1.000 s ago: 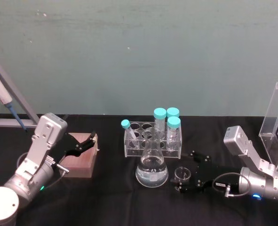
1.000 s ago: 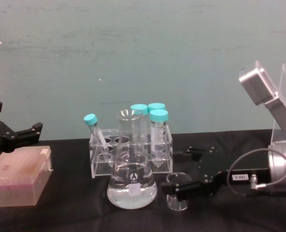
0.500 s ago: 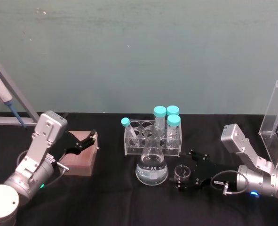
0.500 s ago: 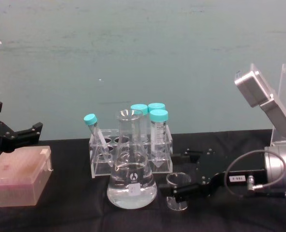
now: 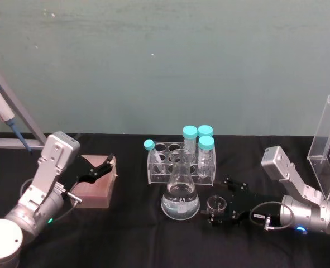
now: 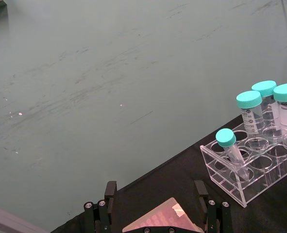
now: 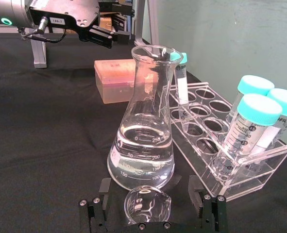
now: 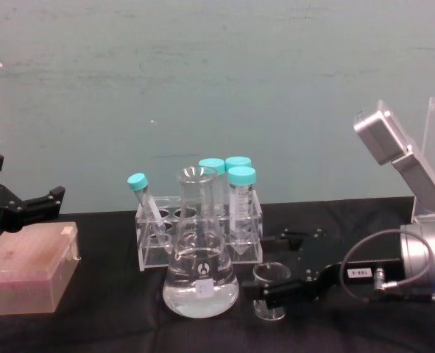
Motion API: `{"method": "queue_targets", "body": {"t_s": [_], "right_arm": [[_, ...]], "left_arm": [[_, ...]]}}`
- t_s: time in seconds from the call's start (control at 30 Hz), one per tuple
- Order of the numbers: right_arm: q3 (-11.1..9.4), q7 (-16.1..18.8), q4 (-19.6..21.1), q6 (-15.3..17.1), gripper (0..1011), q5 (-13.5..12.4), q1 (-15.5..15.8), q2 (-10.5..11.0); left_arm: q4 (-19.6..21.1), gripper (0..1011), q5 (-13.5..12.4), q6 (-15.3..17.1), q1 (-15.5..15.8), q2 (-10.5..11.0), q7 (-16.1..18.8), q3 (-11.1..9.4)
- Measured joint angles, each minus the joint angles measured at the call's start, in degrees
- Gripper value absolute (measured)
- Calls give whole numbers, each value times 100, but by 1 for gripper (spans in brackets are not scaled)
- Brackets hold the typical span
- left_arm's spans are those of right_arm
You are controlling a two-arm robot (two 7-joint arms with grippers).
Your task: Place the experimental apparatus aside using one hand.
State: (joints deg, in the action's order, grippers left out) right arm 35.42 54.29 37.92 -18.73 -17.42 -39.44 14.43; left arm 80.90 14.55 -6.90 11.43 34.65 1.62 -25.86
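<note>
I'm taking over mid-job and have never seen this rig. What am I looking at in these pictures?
A two-armed robot works at a black table. Pictures: one down from its head, one forward from its chest, one per wrist. On the table: a flask of clear liquid, a small beaker, a rack of teal-capped tubes, a pink box, a clear acrylic stand at right. The right gripper is open, straddling the beaker, gripping nothing. The left gripper hangs open above the pink box.
</note>
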Motion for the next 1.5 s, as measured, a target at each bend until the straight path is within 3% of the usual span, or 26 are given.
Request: {"method": "queue_targets", "body": {"t_s": [1.5], "right_arm": [[-43,86,-445,35,1004,132,-155,-147]], "left_arm": [[0,1000,0,0,0,0,0,0]]}}
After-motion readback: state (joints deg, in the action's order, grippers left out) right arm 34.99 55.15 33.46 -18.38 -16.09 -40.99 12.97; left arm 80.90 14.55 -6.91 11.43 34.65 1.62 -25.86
